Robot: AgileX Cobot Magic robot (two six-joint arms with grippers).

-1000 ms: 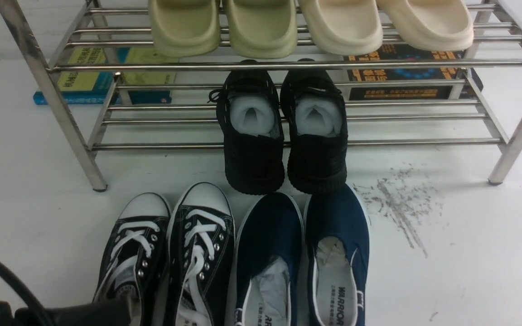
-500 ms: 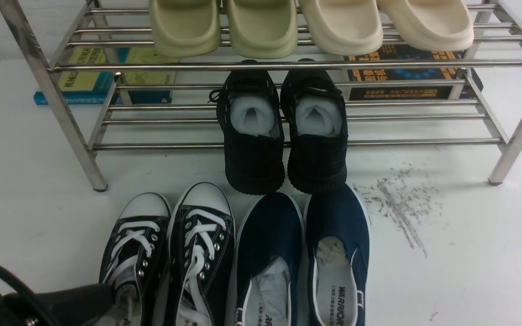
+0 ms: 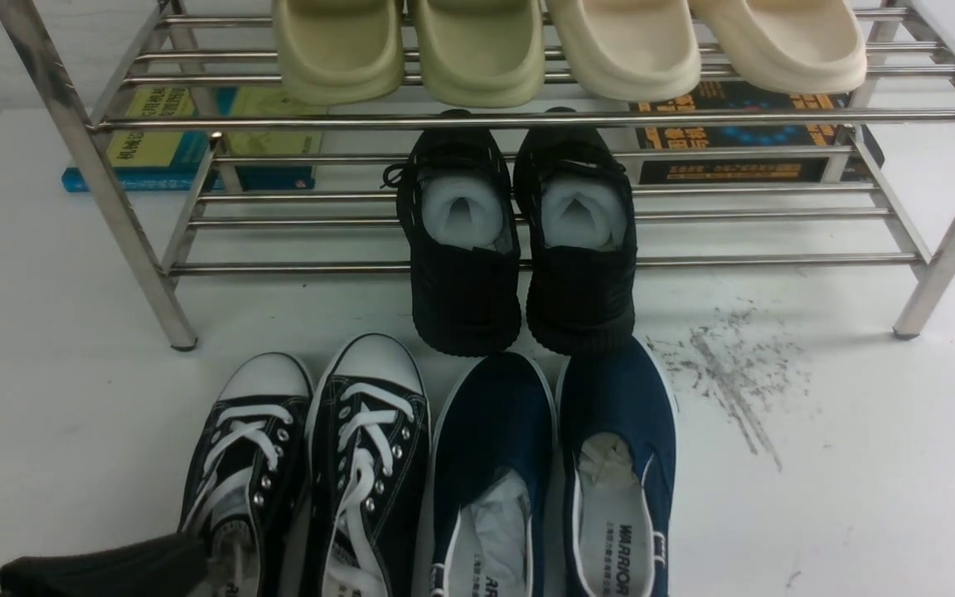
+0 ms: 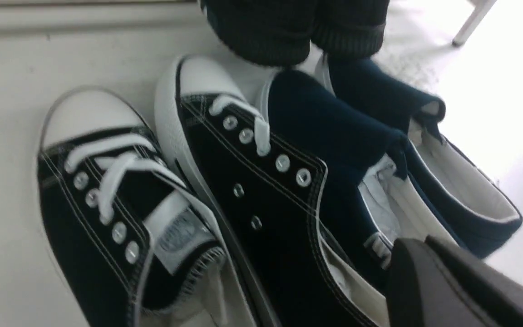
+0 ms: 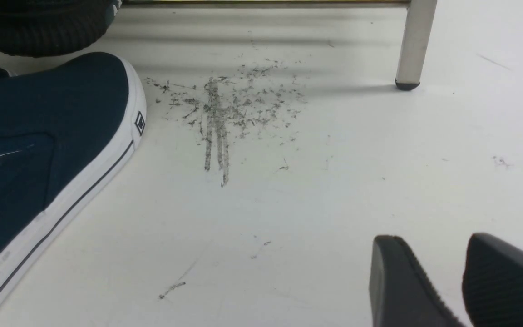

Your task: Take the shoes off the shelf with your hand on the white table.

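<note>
Left end effector [image 3: 104, 568] is held well above the worktop at the near-left corner of the front view, fingers nearly together, gripping nothing visible. The black lace-up sneakers [image 3: 312, 464] are lying on the white worktop [image 3: 859, 464] near it, toes pointing away from it toward the shelf [image 3: 527, 120]; whether the nearer sneaker's heel is touching its tip or clear of it, cannot tell. Navy slip-ons [image 3: 560, 473] are sitting on the far side of the sneakers from it, touching them. Black knit shoes [image 3: 523, 240] are resting half on the shelf's lower rods, beyond the slip-ons. Right end effector [image 5: 461, 277] is hovering well above bare worktop, fingers narrowly apart, empty, scuff marks [image 5: 225, 104] ahead of it.
</note>
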